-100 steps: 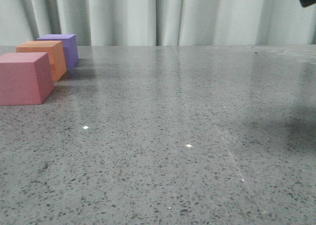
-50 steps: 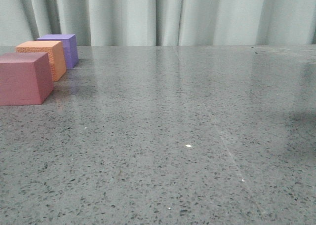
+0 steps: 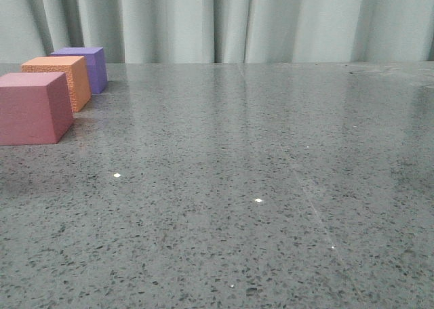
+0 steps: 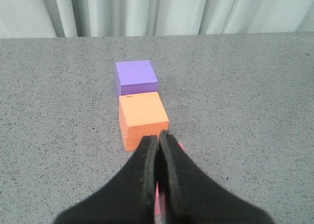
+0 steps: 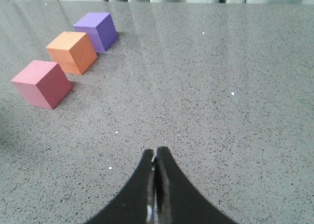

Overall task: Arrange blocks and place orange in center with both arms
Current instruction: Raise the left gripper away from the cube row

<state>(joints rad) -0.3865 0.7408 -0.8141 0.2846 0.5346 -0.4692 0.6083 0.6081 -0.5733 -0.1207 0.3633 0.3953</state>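
Three cubes stand in a row at the table's far left: the pink cube (image 3: 32,107) nearest, the orange cube (image 3: 61,80) in the middle, the purple cube (image 3: 87,66) farthest. My left gripper (image 4: 158,135) is shut and empty, held above the pink cube (image 4: 180,146), which its fingers almost hide; the orange cube (image 4: 142,118) and purple cube (image 4: 136,75) lie beyond it. My right gripper (image 5: 155,151) is shut and empty, high over bare table well to the right of the pink cube (image 5: 42,83), orange cube (image 5: 72,51) and purple cube (image 5: 97,30). Neither gripper shows in the front view.
The grey speckled table (image 3: 258,187) stretches to the right of the cubes. Pale curtains (image 3: 224,21) hang behind its far edge.
A dark arm part at the front view's top right corner has left the view, and its shadow on the right of the table has faded. The cubes have not moved.
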